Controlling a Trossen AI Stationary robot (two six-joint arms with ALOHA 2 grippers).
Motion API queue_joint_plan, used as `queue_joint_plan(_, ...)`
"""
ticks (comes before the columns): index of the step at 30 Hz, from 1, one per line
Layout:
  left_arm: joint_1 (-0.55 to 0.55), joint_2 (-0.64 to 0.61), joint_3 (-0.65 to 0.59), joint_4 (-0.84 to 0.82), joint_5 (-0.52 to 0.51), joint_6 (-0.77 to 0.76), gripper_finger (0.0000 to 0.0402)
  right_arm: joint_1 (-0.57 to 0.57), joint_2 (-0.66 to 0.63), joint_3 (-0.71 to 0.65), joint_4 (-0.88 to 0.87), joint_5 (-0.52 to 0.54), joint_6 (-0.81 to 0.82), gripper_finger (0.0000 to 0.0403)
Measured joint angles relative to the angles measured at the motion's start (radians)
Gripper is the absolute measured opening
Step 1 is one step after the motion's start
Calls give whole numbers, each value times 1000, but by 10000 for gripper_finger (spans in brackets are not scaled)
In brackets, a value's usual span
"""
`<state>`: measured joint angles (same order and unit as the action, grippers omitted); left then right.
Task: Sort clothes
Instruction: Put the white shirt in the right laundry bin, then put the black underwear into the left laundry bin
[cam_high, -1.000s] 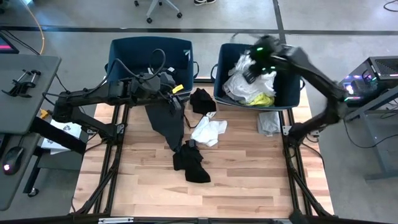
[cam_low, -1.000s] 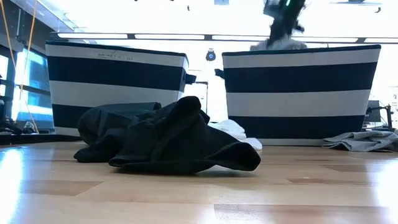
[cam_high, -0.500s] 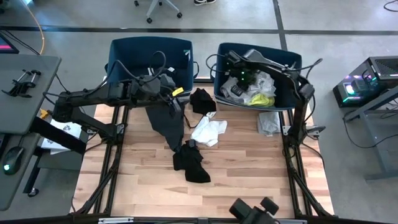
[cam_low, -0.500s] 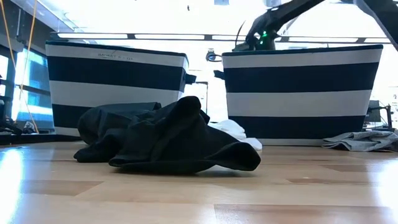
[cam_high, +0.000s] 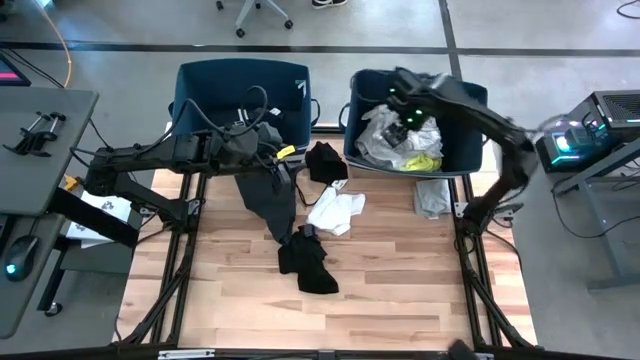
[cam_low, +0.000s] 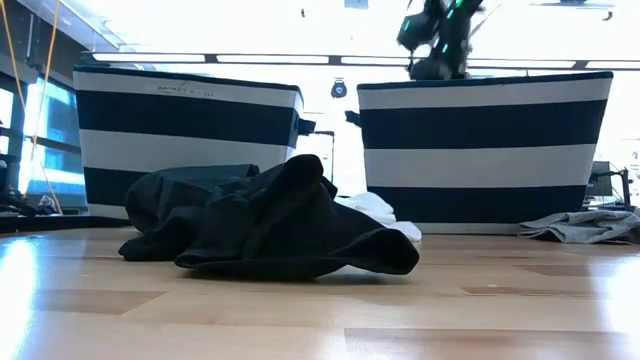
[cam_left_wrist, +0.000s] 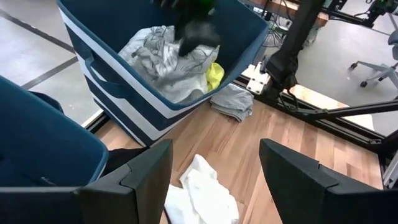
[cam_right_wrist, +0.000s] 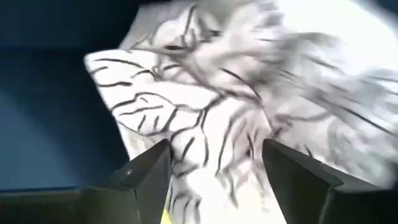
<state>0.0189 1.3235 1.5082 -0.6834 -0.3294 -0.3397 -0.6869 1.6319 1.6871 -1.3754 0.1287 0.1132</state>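
Right gripper (cam_high: 408, 100) spread over patterned garment (cam_high: 385, 135) in right bin (cam_high: 465, 160); left gripper (cam_left_wrist: 214, 180) spread (nothing held) near left bin (cam_high: 190, 85)

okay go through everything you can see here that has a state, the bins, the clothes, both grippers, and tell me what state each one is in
right bin: holds a pile of light clothes.
patterned garment: released, lying in the right bin.
neon yellow garment: in the right bin.
left bin: no clothes visible inside.
dark grey garment: draped below the left gripper.
black garment: crumpled on the table.
white garment: crumpled on the table.
grey garment: on the table beside the right bin.
left gripper: open.
right gripper: open, over the right bin.
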Motion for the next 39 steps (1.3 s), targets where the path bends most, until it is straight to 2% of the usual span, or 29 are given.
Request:
queue_joint_plan(5, 0, 0, 0, 0, -1, -1, 227, 112, -184, -6, 15, 91, 83, 238)
queue_joint_plan(11, 0, 0, 0, -1, 12, 0, 227, 345, -384, -119, 168, 157, 168, 238)
queue_joint_plan(16, -12, 2, 1, -66, 160, 62, 227, 563, -521, -334, 421, 177, 252, 239)
queue_joint_plan(20, -81, 29, -6, -284, 272, 209, 227, 690, -568, -515, 673, 210, 302, 239)
queue_joint_plan(22, -114, 44, -45, -365, 304, 235, 227, 728, -570, -588, 798, 256, 331, 239)
queue_joint_plan(24, -140, 56, -117, -375, 358, 237, 227, 752, -561, -646, 934, 282, 343, 239)
queue_joint_plan(27, -179, 85, -246, -282, 425, 258, 227, 769, -542, -698, 1055, 282, 347, 239)
queue_joint_plan(29, -203, 116, -327, -178, 430, 310, 227, 774, -533, -707, 1074, 279, 347, 239)
queue_joint_plan(33, -228, 204, -449, 177, 430, 474, 227, 774, -532, -707, 1071, 228, 338, 239)
queue_joint_plan(36, -240, 305, -471, 399, 428, 545, 227, 774, -540, -707, 1071, 177, 339, 239)
queue_joint_plan(39, -243, 401, -471, 532, 424, 548, 227, 774, -547, -707, 1067, 132, 352, 239)
